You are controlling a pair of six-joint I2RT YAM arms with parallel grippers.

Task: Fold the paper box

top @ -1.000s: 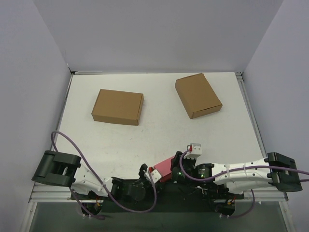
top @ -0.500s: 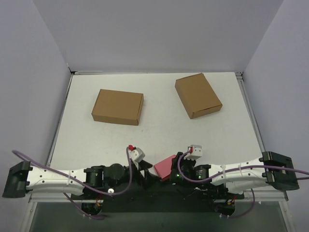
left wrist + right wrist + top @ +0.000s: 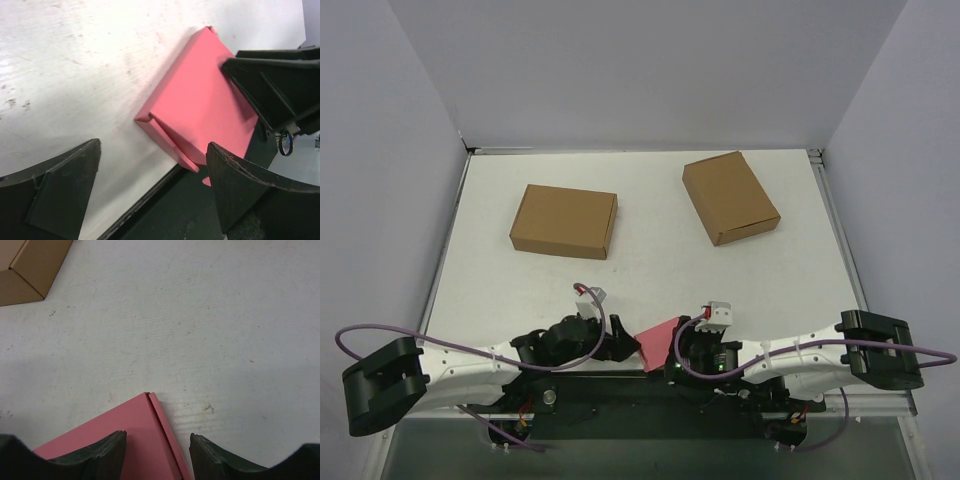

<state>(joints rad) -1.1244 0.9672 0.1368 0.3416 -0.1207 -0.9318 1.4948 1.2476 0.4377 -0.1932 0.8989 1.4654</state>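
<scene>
White tabletop (image 3: 660,285) is serving as the work surface, and both arms are reaching inward along its near edge. Between them the paper box (image 3: 658,340) is lying flat, at the near edge of the table, just ahead of the arm bases. The left gripper (image 3: 620,345) is standing fully released: in the left wrist view its fingers (image 3: 65,185) are spreading wide on either side of the paper box (image 3: 200,110) and are touching nothing. The right gripper (image 3: 672,348) is reaching in from the opposite side. In its own view its tips (image 3: 157,437) are standing apart over the pink card (image 3: 132,417), and the left wrist view is showing them at the far edge of the box; whether they are clamping the card or only resting on it cannot be told. The box is appearing as a shallow closed form, with a side panel and a small tab (image 3: 192,165) protruding at the corner nearest the left gripper. In judgement, the fold is reaching a late step: seating this last panel. The next move is calling for the right gripper to steady the box while the left fingers are closing in on the loose tab, since thin card is likely to slide or buckle. Farther back, two brown boxes (image 3: 564,221) (image 3: 730,197) are lying well apart from the work, with plain pale walls behind them.
</scene>
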